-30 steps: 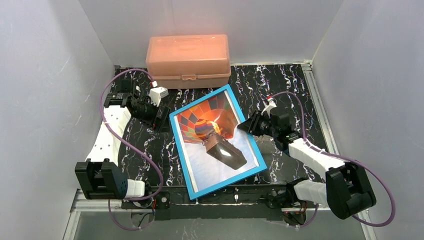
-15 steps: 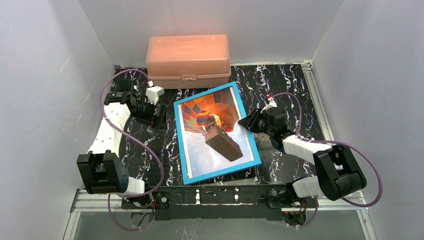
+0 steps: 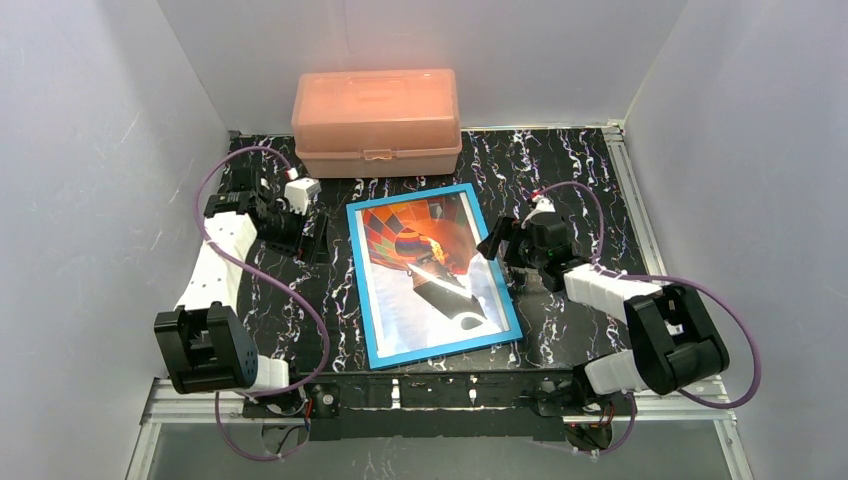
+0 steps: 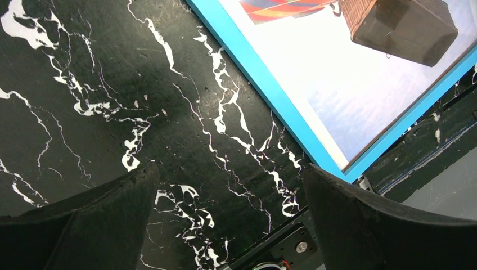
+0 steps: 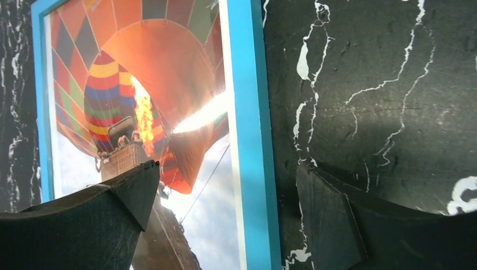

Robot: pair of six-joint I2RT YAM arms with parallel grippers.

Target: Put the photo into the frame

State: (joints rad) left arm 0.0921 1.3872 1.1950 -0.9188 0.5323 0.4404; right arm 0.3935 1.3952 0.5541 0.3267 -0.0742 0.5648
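Our right gripper point(image 5: 225, 174), fingers apart, straddles the blue frame's point(image 3: 358, 280) right long edge, photo point(image 3: 425, 275) inside it; our left gripper point(image 3: 316, 240), also apart, sits left of the frame.

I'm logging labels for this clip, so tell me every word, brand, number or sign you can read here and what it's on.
No text can be read anywhere.
The photo shows only the balloon picture, with no caption.
The frame is plain blue.
The pink box has a faint raised patch on its lid, too blurred to tell whether it bears letters.
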